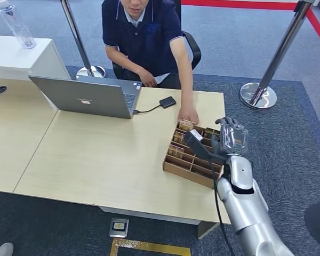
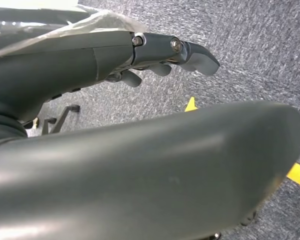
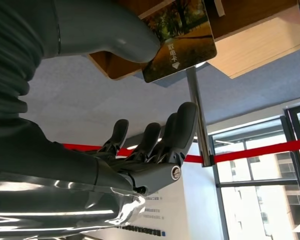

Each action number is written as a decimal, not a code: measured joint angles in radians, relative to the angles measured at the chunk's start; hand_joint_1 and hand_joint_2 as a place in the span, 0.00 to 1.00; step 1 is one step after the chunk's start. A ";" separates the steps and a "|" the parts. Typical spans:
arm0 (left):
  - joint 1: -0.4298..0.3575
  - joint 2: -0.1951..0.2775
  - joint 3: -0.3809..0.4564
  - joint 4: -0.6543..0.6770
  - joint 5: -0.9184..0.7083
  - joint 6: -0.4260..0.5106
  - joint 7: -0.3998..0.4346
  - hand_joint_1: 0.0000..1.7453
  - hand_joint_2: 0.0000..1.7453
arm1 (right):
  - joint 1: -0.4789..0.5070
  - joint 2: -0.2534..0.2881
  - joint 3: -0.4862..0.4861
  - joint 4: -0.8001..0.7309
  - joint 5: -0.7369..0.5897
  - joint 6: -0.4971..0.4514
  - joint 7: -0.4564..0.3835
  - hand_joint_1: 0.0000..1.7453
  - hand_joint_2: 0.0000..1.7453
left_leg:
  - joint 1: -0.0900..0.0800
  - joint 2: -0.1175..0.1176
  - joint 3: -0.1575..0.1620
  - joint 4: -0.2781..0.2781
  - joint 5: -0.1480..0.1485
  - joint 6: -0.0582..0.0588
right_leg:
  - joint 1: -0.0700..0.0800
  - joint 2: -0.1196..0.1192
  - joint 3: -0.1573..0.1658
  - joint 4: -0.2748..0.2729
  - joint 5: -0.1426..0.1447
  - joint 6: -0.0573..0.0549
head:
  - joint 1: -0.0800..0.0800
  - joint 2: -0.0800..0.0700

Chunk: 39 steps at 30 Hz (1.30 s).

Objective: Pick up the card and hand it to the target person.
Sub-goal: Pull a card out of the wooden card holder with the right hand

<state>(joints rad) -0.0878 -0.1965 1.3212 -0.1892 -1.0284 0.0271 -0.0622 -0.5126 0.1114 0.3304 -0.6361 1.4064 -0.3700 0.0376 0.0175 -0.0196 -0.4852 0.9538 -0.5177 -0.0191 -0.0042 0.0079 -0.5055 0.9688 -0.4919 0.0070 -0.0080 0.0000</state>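
The robot's silver right arm [image 1: 247,213] rises from the lower right of the head view, and its right hand [image 1: 231,140] hangs at the far right end of a compartmented wooden tray [image 1: 178,168] on the light wood desk [image 1: 102,154]. In the right wrist view the hand's dark fingers [image 3: 171,135] are curled inward but parted, with nothing between them, while the thick grey thumb lies alongside a card [image 3: 178,45] printed with an autumn tree scene; the thumb tip overlaps the card's edge, and whether it touches cannot be told. The card sits at the tray. A seated person in a dark polo shirt [image 1: 146,32] rests a hand [image 1: 188,114] on the tray's far edge. A grey laptop [image 1: 90,96] stands open on the desk, with a small black drive [image 1: 167,102] wired to it. The left hand [image 2: 167,55] hangs above grey carpet, fingers loosely bent and holding nothing.
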 joint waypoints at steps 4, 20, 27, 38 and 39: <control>0.000 0.000 0.000 0.000 -0.003 0.000 0.001 0.00 0.00 | -0.005 0.003 0.000 0.006 0.002 0.011 0.001 0.49 1.00 | 0.000 0.000 0.000 0.000 0.000 0.000 | 0.000 0.000 0.000 0.000 0.000 0.000 | 0.000 0.000; 0.000 0.000 0.000 0.000 -0.002 0.000 0.002 0.00 0.00 | -0.087 0.014 -0.001 0.099 -0.007 0.003 0.001 0.51 1.00 | 0.000 0.000 0.000 0.000 0.000 0.000 | 0.000 0.000 0.000 0.000 0.000 0.000 | 0.000 0.000; 0.000 0.000 0.000 0.000 -0.001 0.000 0.002 0.00 0.00 | -0.089 0.013 -0.001 0.115 -0.010 -0.008 0.000 0.52 1.00 | 0.000 0.000 0.000 0.000 0.000 0.000 | 0.000 0.000 0.000 0.000 0.000 0.000 | 0.000 0.000; 0.000 0.000 0.000 0.000 0.003 0.005 0.002 0.00 0.00 | -0.073 0.009 -0.001 0.121 -0.010 -0.019 -0.002 0.53 1.00 | 0.000 0.000 0.000 0.000 0.000 0.000 | 0.000 0.000 0.000 0.000 0.000 0.000 | 0.000 0.000; 0.000 0.000 0.000 0.000 0.003 0.005 0.002 0.00 0.00 | -0.071 0.008 -0.001 0.121 -0.010 -0.019 -0.003 0.53 1.00 | 0.000 0.000 0.000 0.000 0.000 0.000 | 0.000 0.000 0.000 0.000 0.000 0.000 | 0.000 0.000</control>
<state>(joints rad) -0.0882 -0.1961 1.3210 -0.1892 -1.0258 0.0317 -0.0599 -0.5838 0.1195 0.3292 -0.5150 1.3962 -0.3889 0.0347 0.0175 -0.0196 -0.4850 0.9539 -0.5177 -0.0192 -0.0042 0.0079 -0.5055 0.9687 -0.4919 0.0069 -0.0080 0.0000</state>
